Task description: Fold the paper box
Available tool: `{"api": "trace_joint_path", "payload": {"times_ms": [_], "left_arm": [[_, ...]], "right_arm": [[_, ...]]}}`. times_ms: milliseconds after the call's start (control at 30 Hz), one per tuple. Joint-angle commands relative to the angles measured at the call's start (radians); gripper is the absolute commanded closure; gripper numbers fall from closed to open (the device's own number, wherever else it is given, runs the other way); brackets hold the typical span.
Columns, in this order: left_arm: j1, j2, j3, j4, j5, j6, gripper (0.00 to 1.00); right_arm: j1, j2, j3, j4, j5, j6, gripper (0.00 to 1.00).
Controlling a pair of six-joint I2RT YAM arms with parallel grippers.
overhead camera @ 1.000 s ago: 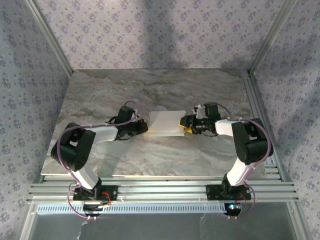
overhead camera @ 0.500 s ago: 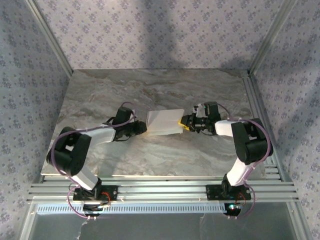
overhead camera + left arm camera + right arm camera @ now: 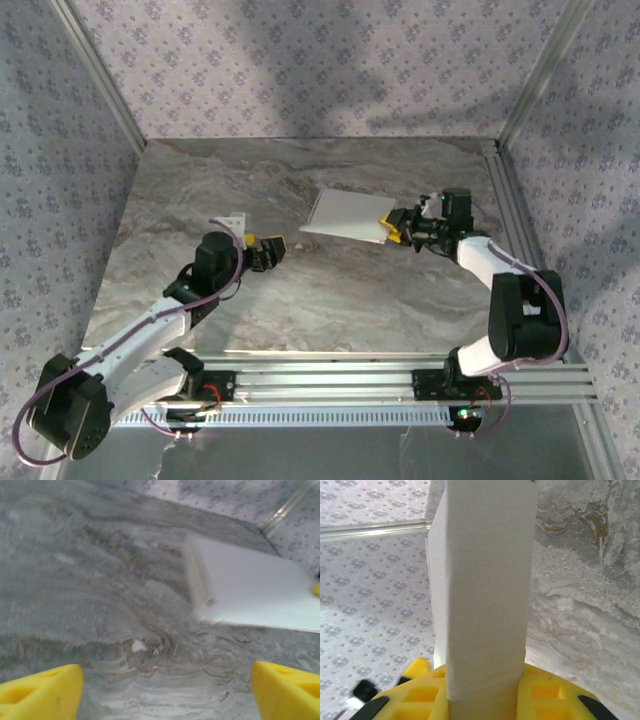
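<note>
Paper box (image 3: 345, 213) right of table (image 3: 200, 190) centre, in right jaws; left jaws well apart, nearer and leftward

The left arm (image 3: 140, 335), white links with black joints, is raised and bent, its elbow out to the left of its near-left base and its forearm reaching forward and to the right. Its left pincer (image 3: 264, 247) stands with the jaws wide apart, yellow fingers (image 3: 42, 692) at either lower corner of the wrist view, holding nothing. The right arm (image 3: 520, 310) has its elbow raised and its forearm reaching back and leftward. The right pincer (image 3: 393, 226) has its yellow fingers (image 3: 545, 692) clamped on an edge of the white thin-cardboard paper box (image 3: 487, 580).
</note>
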Motion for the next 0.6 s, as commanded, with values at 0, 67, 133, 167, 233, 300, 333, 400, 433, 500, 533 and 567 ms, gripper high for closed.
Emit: {"api": "trace_joint_path", "payload": {"times_ms": [0, 67, 133, 167, 233, 300, 333, 400, 433, 500, 533, 567], "left_arm": [[0.074, 0.044, 0.022, 0.048, 0.065, -0.188, 0.11], [0.104, 0.108, 0.106, -0.007, 0.138, -0.301, 0.11], [0.105, 0.176, 0.193, -0.044, 0.19, -0.367, 0.1], [0.105, 0.212, 0.217, -0.016, 0.224, -0.408, 0.1], [0.105, 0.266, 0.228, 0.081, 0.261, -0.488, 0.09], [0.111, 0.318, 0.237, 0.165, 0.279, -0.579, 0.08], [0.116, 0.347, 0.251, 0.175, 0.288, -0.627, 0.08], [0.124, 0.398, 0.293, 0.16, 0.315, -0.699, 0.08], [0.123, 0.426, 0.311, 0.163, 0.335, -0.733, 0.09], [0.112, 0.475, 0.328, 0.216, 0.367, -0.794, 0.09], [0.103, 0.492, 0.336, 0.235, 0.376, -0.812, 0.09], [0.094, 0.508, 0.344, 0.252, 0.378, -0.827, 0.09]], "right_arm": [[-0.034, -0.085, 0.044, -0.171, -0.077, 0.003, 0.82], [-0.047, -0.118, 0.056, -0.25, -0.084, -0.035, 0.82], [-0.059, -0.141, 0.038, -0.242, -0.102, -0.011, 0.82], [-0.063, -0.151, 0.028, -0.225, -0.114, 0.011, 0.82], [-0.065, -0.167, 0.029, -0.241, -0.116, 0.018, 0.81], [-0.063, -0.175, 0.034, -0.258, -0.119, 0.021, 0.81], [-0.062, -0.178, 0.038, -0.264, -0.124, 0.025, 0.81], [-0.06, -0.183, 0.046, -0.28, -0.125, 0.027, 0.81], [-0.059, -0.182, 0.049, -0.287, -0.127, 0.03, 0.81], [-0.052, -0.18, 0.05, -0.283, -0.129, 0.048, 0.81], [-0.048, -0.18, 0.05, -0.275, -0.13, 0.058, 0.81], [-0.043, -0.179, 0.052, -0.272, -0.127, 0.066, 0.81]]}}
